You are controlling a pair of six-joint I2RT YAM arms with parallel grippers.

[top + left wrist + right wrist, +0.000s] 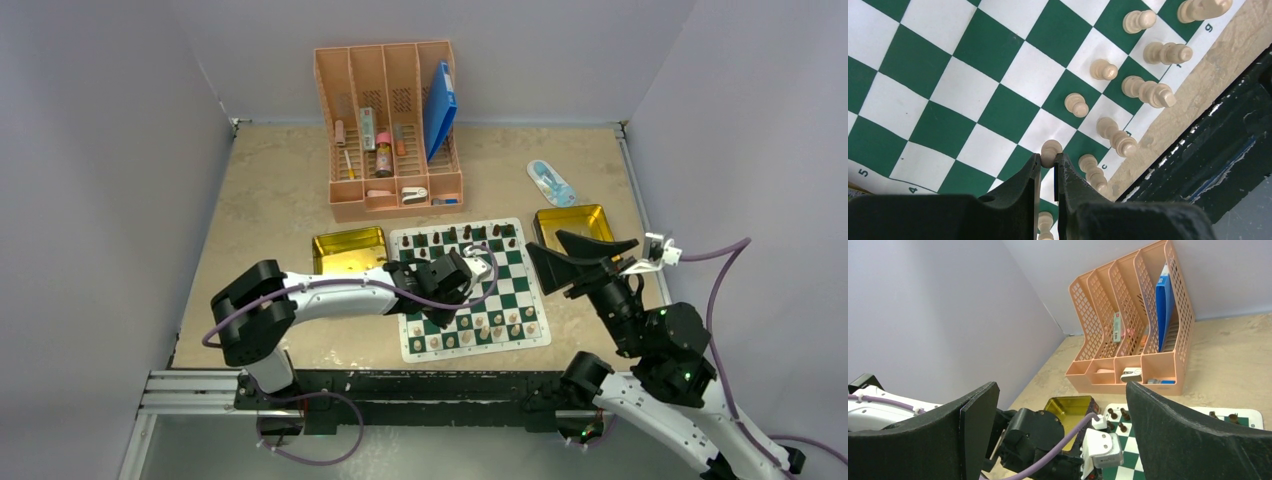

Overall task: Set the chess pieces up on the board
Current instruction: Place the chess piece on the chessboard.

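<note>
The left hand point(1048, 160) is low over the board point(963, 95). Its two fingers point(1020, 187) are pinched on a pale pawn point(1050, 151), whose rounded head shows just past the fingertips. The wrist view does not show whether the pawn's foot rests on the square beneath.

Ahead of the fingertips and to their right in that view, more pale pieces point(1103, 70) stand in two rows along the board's lettered border. Another pawn point(1076, 105) is close in front of the held one, and the taller men are nearer the edge. The dark pieces point(470, 236) stand along the opposite edge of the board, beyond the left hand on the side away from the arm bases. A gold tin point(348, 250) lies on the worktop point(270, 190) beside the left forearm, near the board's corner.

The right hand point(545, 240) hangs above the worktop just off the board's right side. Its jaws are spread wide with nothing between them. A second gold tin point(572, 222) sits just beyond its fingertips. Well ahead of it, a pink organiser point(1128, 330) stands on the worktop near the back wall.
</note>
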